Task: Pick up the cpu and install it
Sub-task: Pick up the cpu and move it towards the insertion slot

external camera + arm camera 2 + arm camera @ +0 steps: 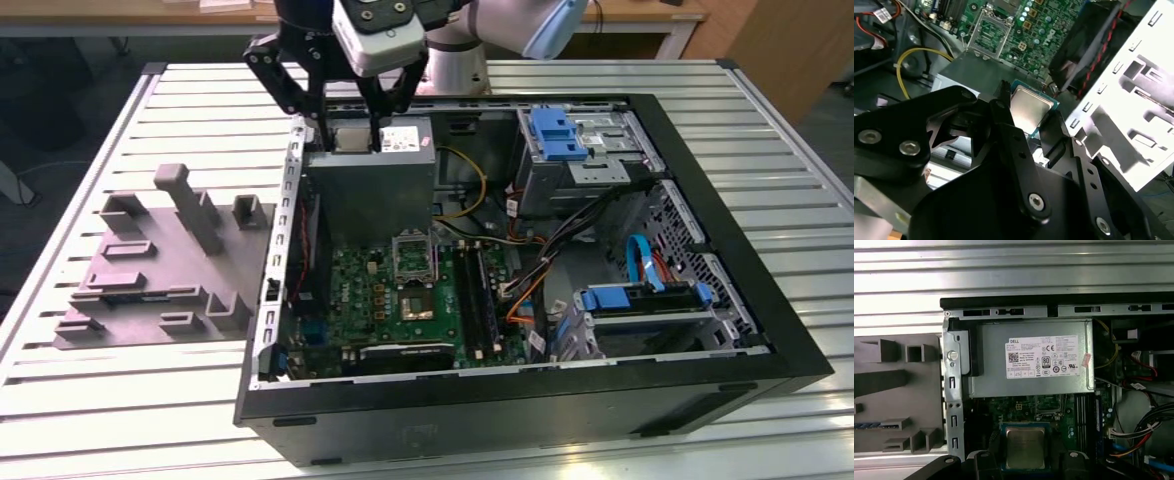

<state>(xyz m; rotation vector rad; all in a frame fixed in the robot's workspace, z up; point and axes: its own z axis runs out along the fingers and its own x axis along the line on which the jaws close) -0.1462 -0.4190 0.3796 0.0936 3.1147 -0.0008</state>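
The cpu (1029, 106), a small square chip with a pale silver top and a green-blue edge, hangs between my black fingers (1004, 107). My gripper (1029, 114) is shut on it. In the exterior view the gripper (354, 135) holds the cpu (351, 138) just above the grey power-supply box (367, 195) at the back of the open computer case. In the first wrist view the cpu (1025, 447) sits over the green motherboard. The silver socket frame (411, 252) (1050, 407) (989, 32) lies open on the board below the power supply.
The black case wall (747, 250) rings the work area. Drive bays with blue clips (561, 135) and loose cables (587, 250) crowd the exterior view's right. Dark memory sticks (477, 290) stand beside the socket. A grey moulded fixture (160, 260) lies outside the case on the slatted table.
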